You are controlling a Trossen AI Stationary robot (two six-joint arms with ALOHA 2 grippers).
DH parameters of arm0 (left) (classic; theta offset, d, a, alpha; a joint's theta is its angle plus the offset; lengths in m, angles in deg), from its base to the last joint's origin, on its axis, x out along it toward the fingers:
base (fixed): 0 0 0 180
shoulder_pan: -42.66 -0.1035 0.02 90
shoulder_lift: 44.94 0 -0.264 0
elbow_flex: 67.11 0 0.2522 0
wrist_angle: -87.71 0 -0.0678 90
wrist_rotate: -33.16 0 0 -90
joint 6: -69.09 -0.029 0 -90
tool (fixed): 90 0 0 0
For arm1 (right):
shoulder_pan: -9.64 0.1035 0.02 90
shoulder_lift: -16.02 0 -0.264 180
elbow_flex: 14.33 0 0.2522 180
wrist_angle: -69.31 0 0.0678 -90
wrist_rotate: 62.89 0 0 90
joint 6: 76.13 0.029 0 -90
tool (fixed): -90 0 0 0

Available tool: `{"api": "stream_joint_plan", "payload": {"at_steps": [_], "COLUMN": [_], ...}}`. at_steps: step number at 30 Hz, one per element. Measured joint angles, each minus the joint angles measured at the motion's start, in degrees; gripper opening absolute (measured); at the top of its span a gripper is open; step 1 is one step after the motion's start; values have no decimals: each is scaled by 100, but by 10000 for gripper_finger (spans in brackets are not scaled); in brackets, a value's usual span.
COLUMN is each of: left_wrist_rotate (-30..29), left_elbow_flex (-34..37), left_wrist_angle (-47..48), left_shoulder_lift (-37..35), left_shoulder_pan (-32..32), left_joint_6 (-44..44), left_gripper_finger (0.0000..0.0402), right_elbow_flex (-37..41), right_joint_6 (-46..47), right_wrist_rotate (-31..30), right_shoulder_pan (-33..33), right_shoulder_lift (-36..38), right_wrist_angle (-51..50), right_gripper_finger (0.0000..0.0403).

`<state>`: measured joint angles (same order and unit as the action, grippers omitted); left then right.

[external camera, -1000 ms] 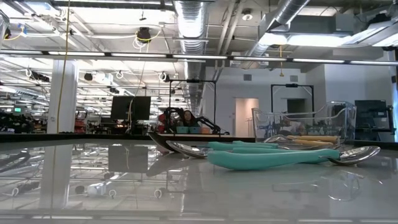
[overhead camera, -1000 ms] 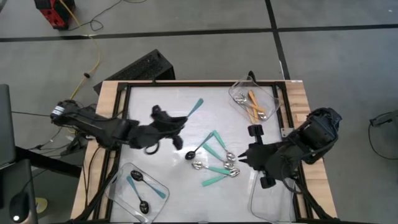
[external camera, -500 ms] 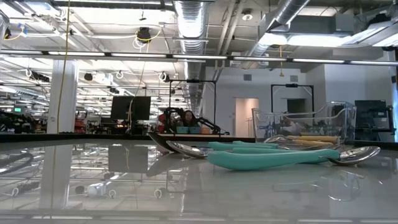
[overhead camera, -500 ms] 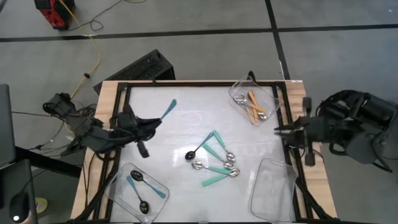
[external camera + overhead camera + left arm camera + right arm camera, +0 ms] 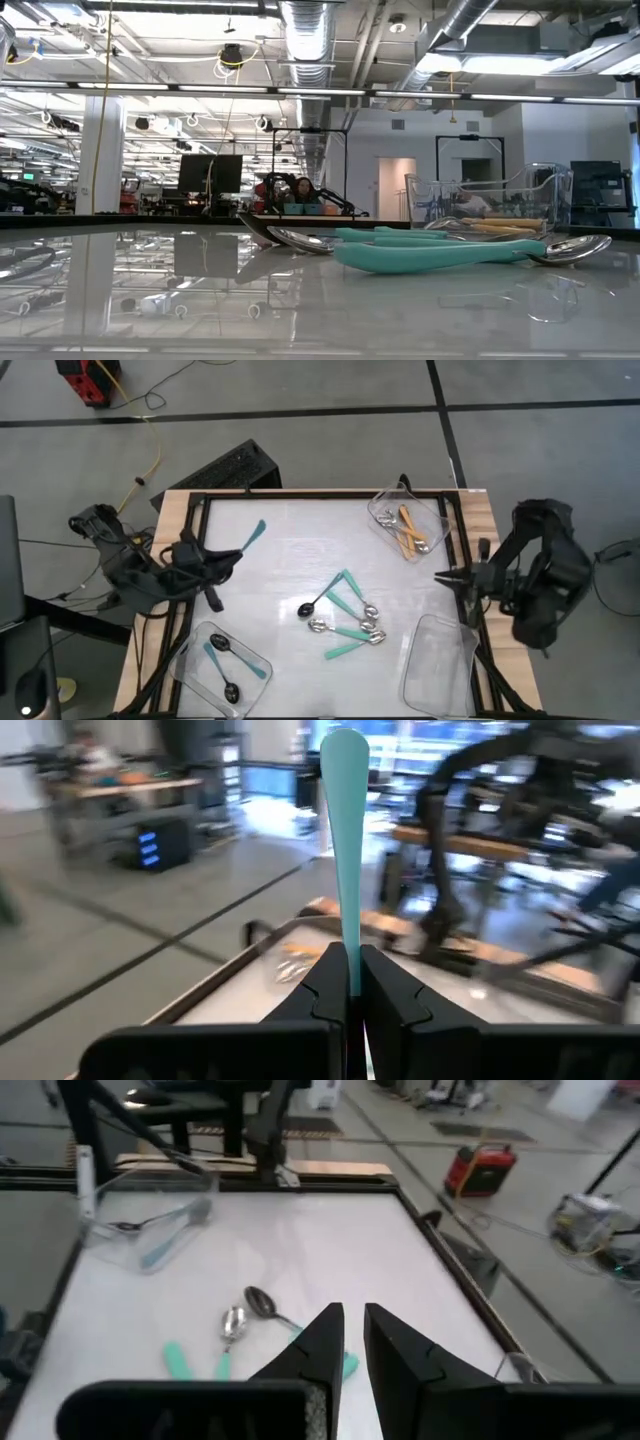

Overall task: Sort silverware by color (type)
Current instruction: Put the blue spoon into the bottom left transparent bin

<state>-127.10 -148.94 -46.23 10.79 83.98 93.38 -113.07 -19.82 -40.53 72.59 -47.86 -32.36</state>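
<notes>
My left gripper [image 5: 232,552] hovers over the table's left edge, shut on a thin blue-handled spoon [image 5: 253,535]. The spoon's bowl is hidden behind the fingers. My right gripper [image 5: 440,576] hangs by the right edge, open by a narrow gap [image 5: 353,1325] with nothing between its fingers. In the table's middle lies a heap of teal-handled spoons [image 5: 348,632] and one black-bowled blue spoon [image 5: 312,606]. The heap also shows in the low view [image 5: 430,255]. Two blue spoons [image 5: 222,660] lie in the near-left tray, and orange-handled spoons [image 5: 408,532] lie in the far-right tray. My left gripper pinches the blue spoon's handle [image 5: 349,955] between its two fingertips. The fingers come about level from the table's left side. The handle's free end [image 5: 345,760] sticks out past the fingertips and rises. The spoon is lifted clear of the table.
Three clear plastic trays stand on the table: near left [image 5: 190,650], far right [image 5: 385,500] and near right [image 5: 435,665]. A black frame [image 5: 300,494] borders the white tabletop. Bare table lies between the heap and the left edge.
My left gripper has carried the blue spoon from near the table's middle toward the left edge, the spoon staying clear of the table. My right gripper has drawn back from the spoon heap toward the right edge and has turned; the heap has not moved.
</notes>
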Motion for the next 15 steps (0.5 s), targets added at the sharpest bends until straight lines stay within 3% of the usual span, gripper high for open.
{"api": "stream_joint_plan", "payload": {"at_steps": [3, 6, 15], "left_wrist_rotate": [-479, -554, 253], "left_elbow_flex": [180, 468, 1454], "left_wrist_angle": [695, 852, 179], "left_shoulder_lift": [-38, -160, -617], "left_shoulder_pan": [68, 148, 229], "left_joint_6": [774, 1087, 907], "left_gripper_finger": [0, 0, 0], "right_elbow_flex": [604, 1045, 1881], "right_joint_6": [531, 1031, 1675], "right_wrist_rotate": [-278, -387, -1131], "right_shoulder_pan": [62, 151, 147], "right_shoulder_lift": [102, 222, 388], "right_wrist_angle": [78, 111, 695], "right_gripper_finger": [70, 70, 70]}}
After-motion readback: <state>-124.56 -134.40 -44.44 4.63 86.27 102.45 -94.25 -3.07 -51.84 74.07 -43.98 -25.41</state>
